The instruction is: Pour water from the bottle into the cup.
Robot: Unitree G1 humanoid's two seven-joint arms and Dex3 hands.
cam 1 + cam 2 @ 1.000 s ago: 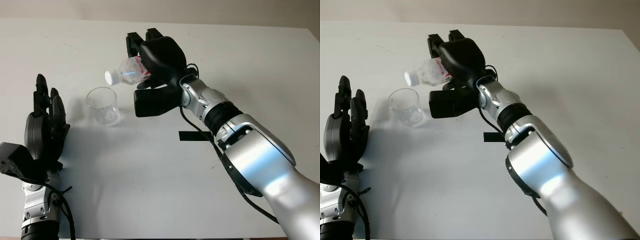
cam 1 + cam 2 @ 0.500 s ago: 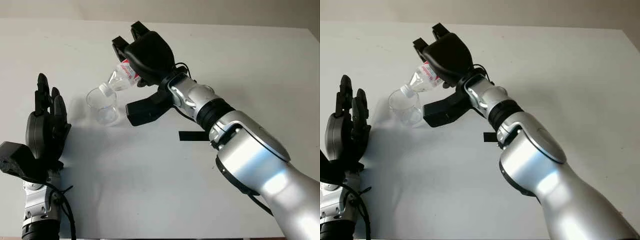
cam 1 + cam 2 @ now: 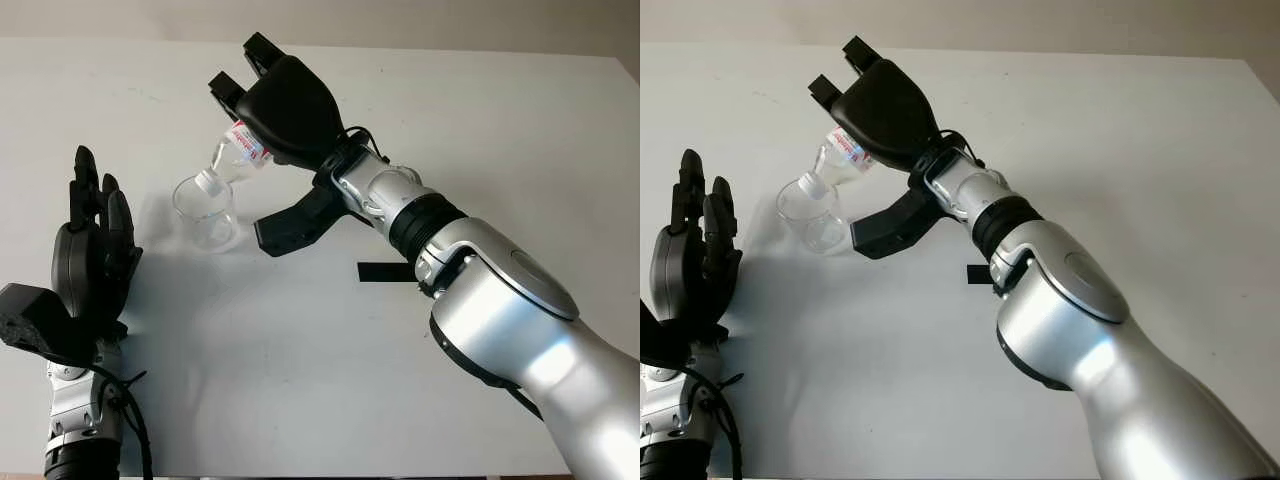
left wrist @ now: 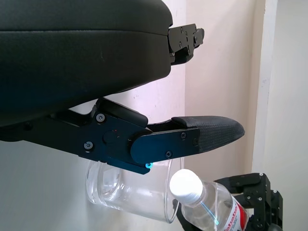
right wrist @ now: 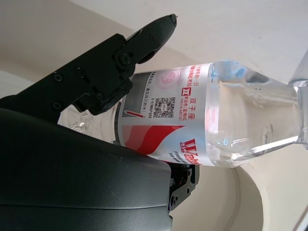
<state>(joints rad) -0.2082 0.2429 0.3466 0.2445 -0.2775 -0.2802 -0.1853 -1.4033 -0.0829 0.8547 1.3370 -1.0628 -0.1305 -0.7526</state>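
One water bottle [image 3: 236, 158], white cap on, tilted neck-down over the clear cup [image 3: 205, 210] at table [image 3: 500, 130] centre-left. Right hand [image 3: 285, 115] clasps its labelled body. Left hand [image 3: 92, 265] open, parked near-left. Pour step under way; next calls for turning bottle back upright and lifting it away from cup. Any stream or water level hard to make out.

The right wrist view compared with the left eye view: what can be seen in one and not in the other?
Right wrist view alone: the bottle's label close up, with a square code and printed text, against the right hand's shell. Left eye view alone: the clear cup standing on the white table, the bottle's capped neck tilted down over its rim, a black strip on the table, and the open left hand at the near left. Both: the right hand grasping the bottle.
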